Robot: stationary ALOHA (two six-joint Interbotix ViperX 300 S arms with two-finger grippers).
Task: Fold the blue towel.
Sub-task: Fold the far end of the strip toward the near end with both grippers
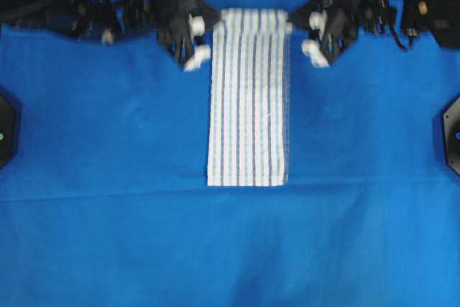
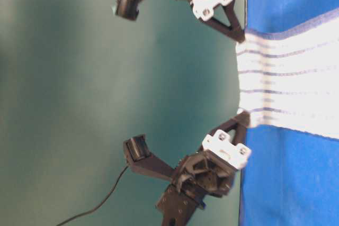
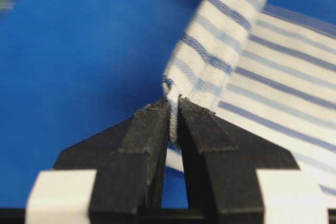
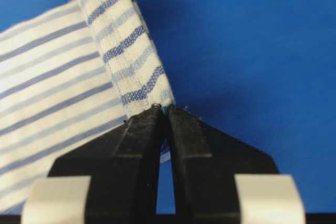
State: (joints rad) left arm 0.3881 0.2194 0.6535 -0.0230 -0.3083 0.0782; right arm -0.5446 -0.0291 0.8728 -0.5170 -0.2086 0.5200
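The blue towel is a long white strip with thin blue stripes, lying down the middle of the table, its far end lifted. My left gripper is shut on the towel's far left corner; the wrist view shows the cloth pinched between the black fingertips. My right gripper is shut on the far right corner, with the towel edge rising from its tips. In the table-level view the towel stretches taut between both grippers.
The solid blue table covering spreads under everything. Black fixtures sit at the left edge and right edge of the table. Both arms stand along the far edge.
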